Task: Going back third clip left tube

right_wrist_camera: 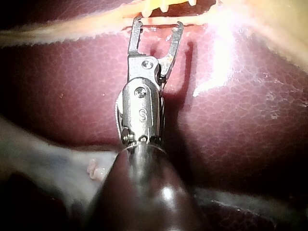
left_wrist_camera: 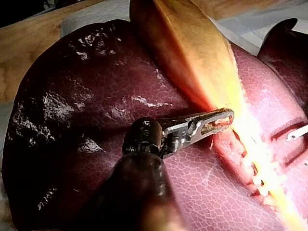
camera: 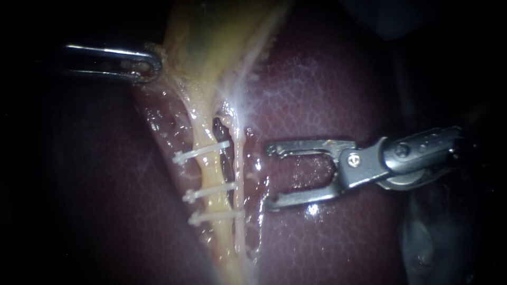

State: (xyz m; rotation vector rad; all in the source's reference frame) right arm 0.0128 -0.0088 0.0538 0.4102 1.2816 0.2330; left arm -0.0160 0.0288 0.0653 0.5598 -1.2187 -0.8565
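Left tube (camera: 208, 169), three clips (camera: 208, 191), right instrument (camera: 268, 176) spread, seemingly empty

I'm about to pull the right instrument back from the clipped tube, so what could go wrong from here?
1. The right instrument has its jaws open with the tips close to the thin right tube; a sideways drift might snag it.
2. The three clips on the left tube sit just beyond; a nudge could loosen one.
3. The left instrument holds the gallbladder taut; a slip may jerk the tubes.
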